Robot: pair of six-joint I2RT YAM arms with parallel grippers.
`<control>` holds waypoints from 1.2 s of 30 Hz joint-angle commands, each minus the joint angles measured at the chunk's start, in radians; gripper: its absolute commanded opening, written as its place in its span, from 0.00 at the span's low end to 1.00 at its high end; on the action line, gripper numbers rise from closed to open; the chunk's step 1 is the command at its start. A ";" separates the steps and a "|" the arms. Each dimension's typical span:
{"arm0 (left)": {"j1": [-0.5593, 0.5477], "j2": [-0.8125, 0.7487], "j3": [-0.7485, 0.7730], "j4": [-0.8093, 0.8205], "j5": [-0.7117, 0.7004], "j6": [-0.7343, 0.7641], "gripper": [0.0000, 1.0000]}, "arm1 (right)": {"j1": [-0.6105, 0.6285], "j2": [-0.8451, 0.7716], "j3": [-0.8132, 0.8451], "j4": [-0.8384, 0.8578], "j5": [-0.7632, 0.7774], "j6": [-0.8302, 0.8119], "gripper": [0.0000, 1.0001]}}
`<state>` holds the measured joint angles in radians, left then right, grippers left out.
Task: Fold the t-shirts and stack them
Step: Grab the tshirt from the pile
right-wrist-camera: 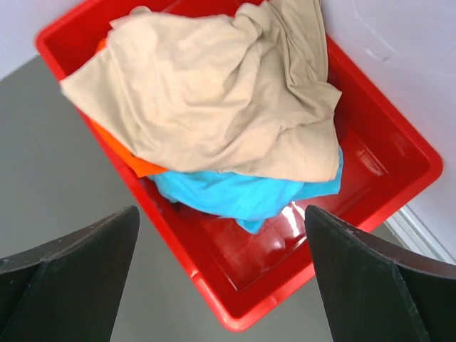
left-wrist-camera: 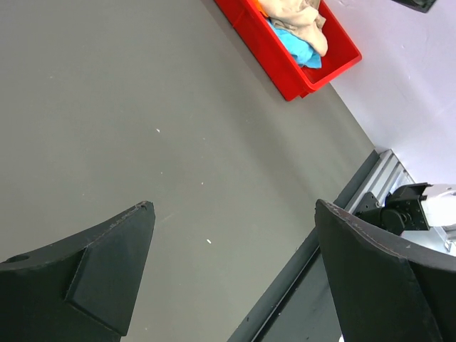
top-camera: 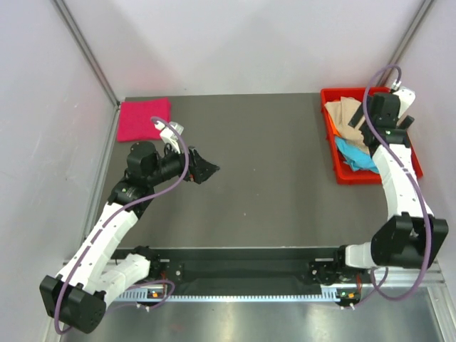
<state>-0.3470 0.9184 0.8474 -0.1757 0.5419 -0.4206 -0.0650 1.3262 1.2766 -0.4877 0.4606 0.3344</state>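
A folded magenta-pink t-shirt (top-camera: 143,119) lies flat at the table's back left corner. A crumpled beige t-shirt (right-wrist-camera: 214,92) lies on top of an orange t-shirt (right-wrist-camera: 132,160) and a light blue t-shirt (right-wrist-camera: 235,192) inside the red tray (right-wrist-camera: 385,185) at the back right. My right gripper (right-wrist-camera: 221,235) hovers above the tray, open and empty. My left gripper (top-camera: 206,171) hangs open over bare table left of centre, a short way in front of the pink shirt. Through the left wrist view the tray (left-wrist-camera: 263,50) shows far off.
White side walls close in the table left and right. A black rail (top-camera: 235,265) with the arm bases runs along the near edge. The right arm reaches up along the tray's right side.
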 commanded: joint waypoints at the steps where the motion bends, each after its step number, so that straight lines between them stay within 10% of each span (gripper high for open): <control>1: 0.002 -0.026 -0.010 0.048 0.017 0.005 0.98 | -0.077 0.060 0.058 0.055 -0.135 -0.009 1.00; 21: 0.003 -0.013 -0.016 0.047 0.012 -0.007 0.96 | -0.211 0.499 0.158 0.239 -0.267 0.127 0.90; 23: 0.003 -0.007 -0.018 0.048 0.018 -0.009 0.96 | -0.213 0.527 0.184 0.229 -0.289 0.109 0.74; 27: 0.003 0.000 -0.018 0.047 0.018 -0.012 0.95 | -0.220 0.545 0.320 0.114 -0.340 0.051 0.00; 36: 0.032 -0.004 -0.018 0.042 -0.022 -0.023 0.92 | -0.124 0.141 0.500 -0.055 -0.590 -0.015 0.00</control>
<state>-0.3313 0.9192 0.8391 -0.1757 0.5388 -0.4377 -0.2462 1.6939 1.6547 -0.5205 0.0486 0.3492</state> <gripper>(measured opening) 0.933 0.009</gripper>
